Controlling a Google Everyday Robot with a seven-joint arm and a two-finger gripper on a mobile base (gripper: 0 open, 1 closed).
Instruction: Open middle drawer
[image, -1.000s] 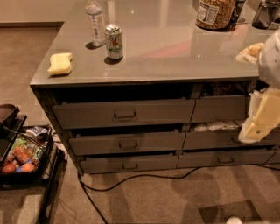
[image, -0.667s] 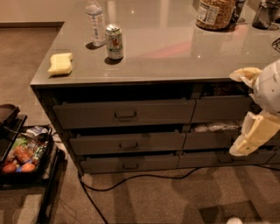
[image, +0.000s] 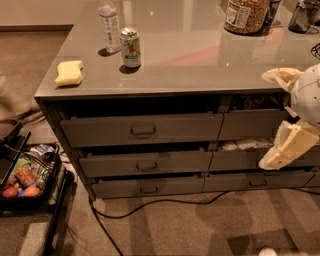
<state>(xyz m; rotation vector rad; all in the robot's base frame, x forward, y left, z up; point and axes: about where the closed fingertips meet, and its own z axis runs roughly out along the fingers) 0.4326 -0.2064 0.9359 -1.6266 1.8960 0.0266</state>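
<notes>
The cabinet (image: 190, 65) fills the view. Its middle drawer (image: 110, 164) sits in the left column, between a taller front and a slimmer one. It stands slightly ajar, with a dark gap above its front. The arm (image: 311, 92) enters at the right edge. The gripper (image: 264, 120) hangs before the right-hand drawers, fingers (image: 287, 145) spread wide and holding nothing, well apart from the drawer's pull (image: 146, 165).

Drawers: six, the middle drawer (image: 145, 163) included
Can (image: 131, 47): one
Bottle (image: 109, 25): one
Sponge (image: 69, 73): one
Jar (image: 245, 15): one
Gripper (image: 266, 120): one, seen at right edge
</notes>
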